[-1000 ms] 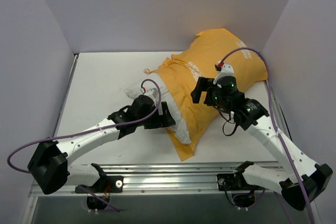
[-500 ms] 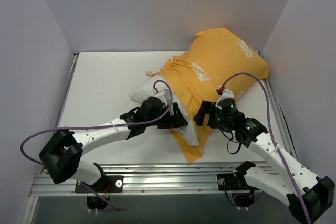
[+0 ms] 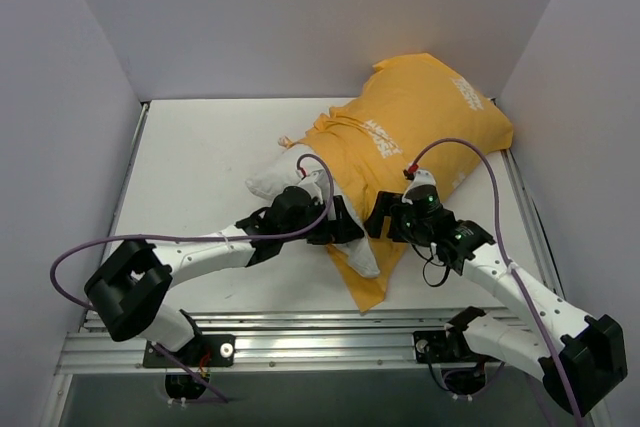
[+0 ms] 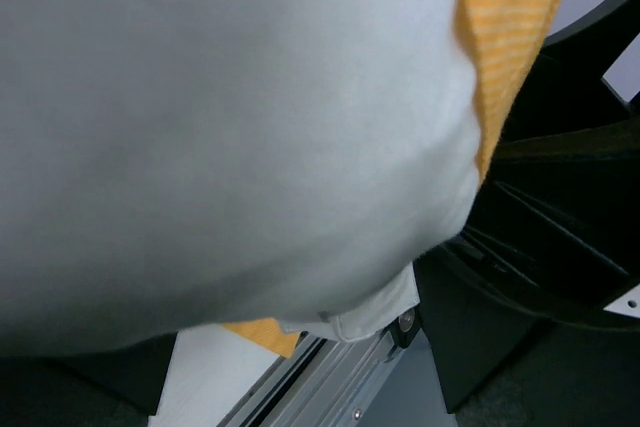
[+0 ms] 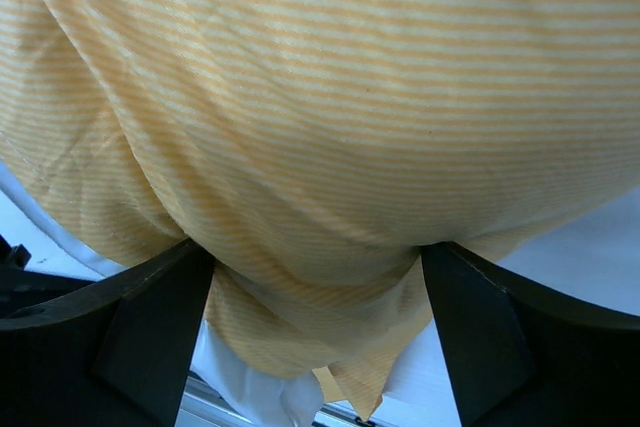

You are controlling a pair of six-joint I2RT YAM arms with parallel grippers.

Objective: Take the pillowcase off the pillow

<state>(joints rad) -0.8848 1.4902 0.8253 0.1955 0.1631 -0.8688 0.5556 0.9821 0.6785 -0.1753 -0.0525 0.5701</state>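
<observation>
The orange-yellow pillowcase lies diagonally at the centre right, white lettering up, its open end towards the near edge. The white pillow sticks out of it on the left side. My left gripper presses into the exposed pillow, which bulges between its wide-apart jaws, with the orange edge beside it. My right gripper faces it from the right. Its fingers stand wide apart around a bulge of pillowcase fabric. A bit of pillow shows below.
The white table is walled at the back and on both sides. An aluminium rail runs along the near edge and also shows in the left wrist view. The two grippers are almost touching over the pillow's near corner.
My right gripper has come down over the pillowcase and slightly towards the near edge. My left gripper has pushed rightwards into the pillow. The pillowcase has shifted slightly.
</observation>
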